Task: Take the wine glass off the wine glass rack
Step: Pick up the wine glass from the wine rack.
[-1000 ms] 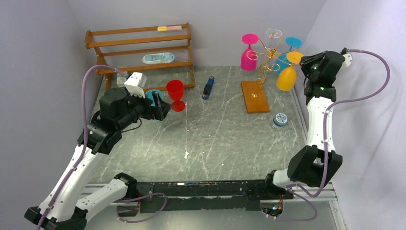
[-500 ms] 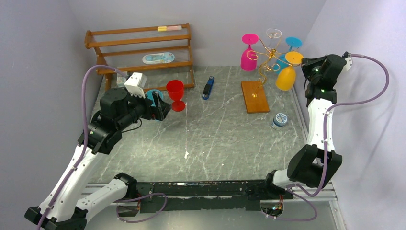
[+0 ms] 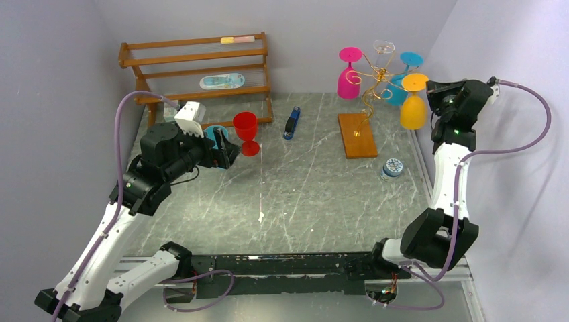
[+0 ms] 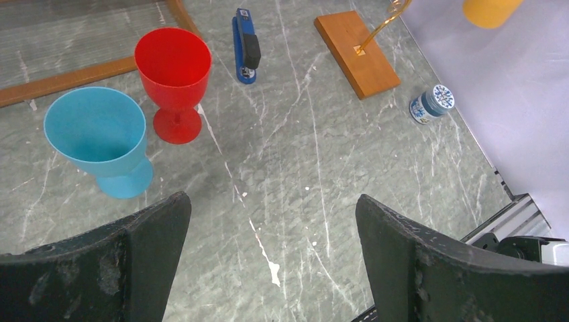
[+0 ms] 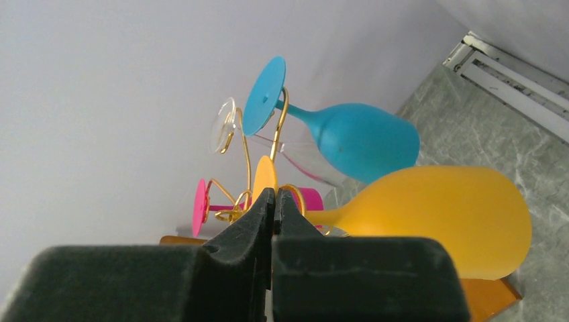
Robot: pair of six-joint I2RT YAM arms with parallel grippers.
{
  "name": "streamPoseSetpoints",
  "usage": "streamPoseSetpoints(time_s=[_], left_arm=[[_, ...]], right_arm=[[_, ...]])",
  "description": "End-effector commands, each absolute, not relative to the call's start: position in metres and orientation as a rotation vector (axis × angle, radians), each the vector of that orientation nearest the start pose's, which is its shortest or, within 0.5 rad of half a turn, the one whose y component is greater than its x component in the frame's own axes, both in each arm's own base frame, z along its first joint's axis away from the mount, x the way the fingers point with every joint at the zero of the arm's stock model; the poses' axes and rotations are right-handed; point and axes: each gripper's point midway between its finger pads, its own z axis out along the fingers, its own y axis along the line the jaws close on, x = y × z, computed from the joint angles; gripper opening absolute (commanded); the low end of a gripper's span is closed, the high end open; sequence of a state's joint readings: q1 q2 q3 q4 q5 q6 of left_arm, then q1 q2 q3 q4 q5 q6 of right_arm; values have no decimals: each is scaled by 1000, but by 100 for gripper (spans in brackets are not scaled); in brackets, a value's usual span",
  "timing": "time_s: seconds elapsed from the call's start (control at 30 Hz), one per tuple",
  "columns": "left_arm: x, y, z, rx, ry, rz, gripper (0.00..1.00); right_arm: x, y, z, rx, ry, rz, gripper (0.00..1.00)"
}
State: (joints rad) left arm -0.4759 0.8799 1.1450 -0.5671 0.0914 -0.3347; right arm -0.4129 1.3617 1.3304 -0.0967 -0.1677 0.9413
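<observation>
The gold wire wine glass rack [image 3: 370, 94] stands on its orange-brown wooden base [image 3: 357, 135] at the back right. A pink glass [image 3: 349, 72], a clear glass [image 3: 384, 47] and a blue glass [image 3: 401, 84] hang from it upside down. My right gripper [image 3: 431, 91] is shut on the foot disc of the yellow wine glass [image 3: 413, 111], whose bowl hangs down at the rack's right side. In the right wrist view the fingertips [image 5: 274, 196] pinch the disc's edge next to the gold wire [image 5: 244, 151]; the yellow bowl [image 5: 443, 218] fills the right. My left gripper [image 4: 272, 204] is open over bare table.
A red glass [image 3: 246, 131] and a light blue cup [image 4: 100, 137] stand upright by my left gripper. A blue stapler [image 3: 291, 123] lies mid-table, and a small patterned jar [image 3: 391, 168] sits near the base. The slatted wooden shelf [image 3: 194, 67] stands back left. The wall is close behind my right arm.
My right gripper has closed on the yellow glass's foot and drawn it rightward; the bowl has swung from tilted to hanging straight down. The left arm has not moved.
</observation>
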Motion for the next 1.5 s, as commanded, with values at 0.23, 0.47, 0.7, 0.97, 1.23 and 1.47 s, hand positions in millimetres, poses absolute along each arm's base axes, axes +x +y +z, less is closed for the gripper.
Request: streamPoseSetpoints(time_s=[0.23,0.47,0.7,0.97,1.23,1.47], left_arm=[[249,-164,327,206,1928,-648,97],[251,-165,330,216,1927,-646,97],[250,-170,326,221,1930,-676,97],[253,-165,329,219,1919,-640,97],[252,-169,325,232,1928,-656,97],[252,-171,324,238,1932,-664,97]], right_arm=[[424,-112,379,979,1405,624,0],[417,-110,376,982,1417,623,0],[411,-109,373,983,1435,604,0],[414,-103,381,950,1454,633,0],[417,-104,381,952,1453,640,0],[419,-108,373,961,1460,618,0]])
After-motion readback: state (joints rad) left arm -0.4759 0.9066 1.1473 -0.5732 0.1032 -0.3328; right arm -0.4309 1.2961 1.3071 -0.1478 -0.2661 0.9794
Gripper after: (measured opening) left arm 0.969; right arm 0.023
